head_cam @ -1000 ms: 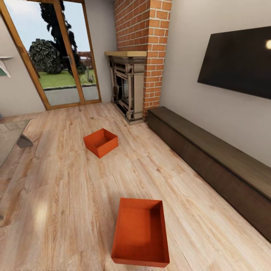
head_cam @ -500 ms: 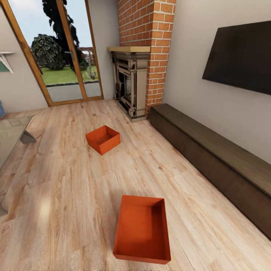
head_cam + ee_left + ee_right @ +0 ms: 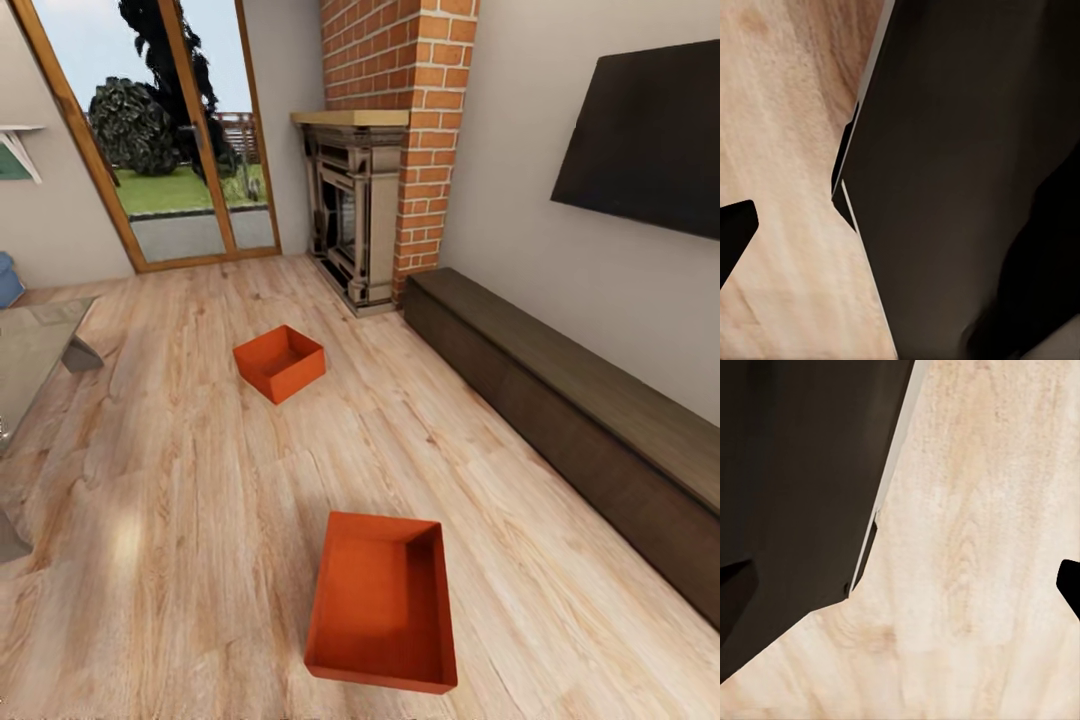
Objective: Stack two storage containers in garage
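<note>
**Two orange bins waiting on the living room floor**

On light wood plank flooring (image 3: 180, 520), one orange-red open-topped plastic bin (image 3: 280, 362) sits farther off near the brick-and-stone fireplace (image 3: 365, 215). The second alike bin (image 3: 382, 602) lies close ahead. Whether either hand is apart or together cannot be told. An off-centre approach could nudge the near bin away.

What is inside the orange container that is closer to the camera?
Nothing can be seen inside the nearer container: its orange bottom is bare. A narrow strip of the bottom, just behind the near wall, is covered by that wall. The farther container also looks empty.
</note>
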You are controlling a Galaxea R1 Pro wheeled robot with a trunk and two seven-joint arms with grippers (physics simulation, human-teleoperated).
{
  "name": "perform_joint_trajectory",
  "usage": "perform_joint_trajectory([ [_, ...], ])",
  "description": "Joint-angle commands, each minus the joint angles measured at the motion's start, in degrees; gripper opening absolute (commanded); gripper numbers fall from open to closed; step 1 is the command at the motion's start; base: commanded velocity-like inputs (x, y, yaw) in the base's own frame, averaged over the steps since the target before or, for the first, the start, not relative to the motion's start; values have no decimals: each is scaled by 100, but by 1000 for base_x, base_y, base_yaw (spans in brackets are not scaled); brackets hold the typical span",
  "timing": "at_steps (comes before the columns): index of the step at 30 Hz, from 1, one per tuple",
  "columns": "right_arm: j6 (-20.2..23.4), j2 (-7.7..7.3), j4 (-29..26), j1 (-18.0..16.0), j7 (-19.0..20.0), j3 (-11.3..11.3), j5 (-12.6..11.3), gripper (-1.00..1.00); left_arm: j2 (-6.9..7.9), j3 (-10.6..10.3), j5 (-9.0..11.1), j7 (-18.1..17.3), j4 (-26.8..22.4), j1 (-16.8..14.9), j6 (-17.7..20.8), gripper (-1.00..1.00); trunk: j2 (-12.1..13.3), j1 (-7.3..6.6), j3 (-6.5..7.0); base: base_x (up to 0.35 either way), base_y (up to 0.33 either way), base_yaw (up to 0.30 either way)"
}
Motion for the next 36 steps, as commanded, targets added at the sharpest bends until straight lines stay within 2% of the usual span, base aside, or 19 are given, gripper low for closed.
perform_joint_trajectory([
  [1, -14, 0, 2, -1, -9, 43, -28, 100, -2, 29, 0, 4, -1, -1, -11, 100, -2, 0, -13, 0, 0, 53],
  [14, -11, 3, 2, -1, 18, 38, -34, 100, -4, 29, 0, 4, -1, 0, -11, 100, -2, 0, -133, 0, 0, -12],
  [36, -12, 3, 2, -1, 11, 38, -44, 100, -4, 29, 0, 4, -1, -1, -11, 100, -2, 0, -318, 0, 0, -137],
])
